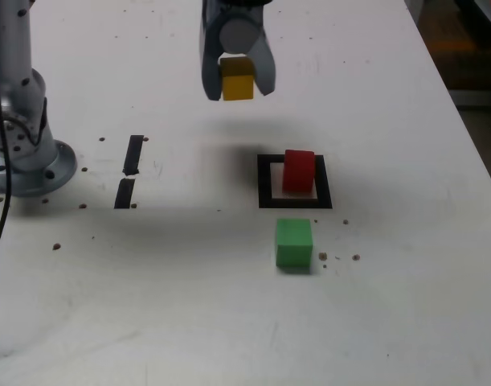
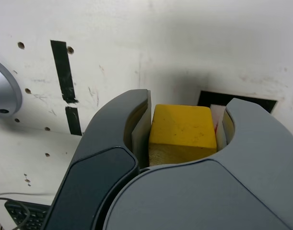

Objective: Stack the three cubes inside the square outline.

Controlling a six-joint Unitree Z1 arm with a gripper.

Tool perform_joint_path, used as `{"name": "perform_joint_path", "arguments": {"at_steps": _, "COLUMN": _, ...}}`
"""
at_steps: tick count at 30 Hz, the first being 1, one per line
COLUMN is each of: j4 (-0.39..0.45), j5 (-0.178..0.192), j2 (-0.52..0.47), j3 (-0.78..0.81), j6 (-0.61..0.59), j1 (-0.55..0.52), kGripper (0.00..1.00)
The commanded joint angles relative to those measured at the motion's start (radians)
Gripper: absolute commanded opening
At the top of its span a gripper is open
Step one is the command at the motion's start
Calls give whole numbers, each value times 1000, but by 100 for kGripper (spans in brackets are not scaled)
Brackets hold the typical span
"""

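Tool [image 2: 184, 139] aloft, clasping yellow cube [image 1: 237, 84]

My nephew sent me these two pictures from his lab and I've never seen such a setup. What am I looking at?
It is one robot arm working over a white table. One picture is taken by a camera beside the table, the other by a camera on the arm's wrist, looking down past the gripper. The gripper is shut on a yellow cube, held above the table. A red cube sits in a black square outline, a green cube just outside it. Two short black bars are tape marks.
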Motion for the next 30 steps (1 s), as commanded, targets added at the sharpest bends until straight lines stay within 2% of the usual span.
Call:
{"name": "perform_joint_path", "arguments": {"at_steps": 1, "j4": 19, "j5": -1, "j2": 6, "j3": -29, "j6": -16, "j1": -23, "kGripper": 22}}
{"name": "perform_joint_path", "arguments": {"at_steps": 6, "j4": 75, "j5": -9, "j2": 47, "j3": -121, "j6": -52, "j1": -92, "kGripper": 22}}
{"name": "perform_joint_path", "arguments": {"at_steps": 11, "j4": 93, "j5": -21, "j2": 107, "j3": -194, "j6": -79, "j1": -157, "kGripper": 23}}
{"name": "perform_joint_path", "arguments": {"at_steps": 19, "j4": 83, "j5": -30, "j2": 180, "j3": -240, "j6": -105, "j1": -218, "kGripper": 23}}
{"name": "perform_joint_path", "arguments": {"at_steps": 30, "j4": 33, "j5": -36, "j2": 230, "j3": -239, "j6": -118, "j1": -243, "kGripper": 23}}
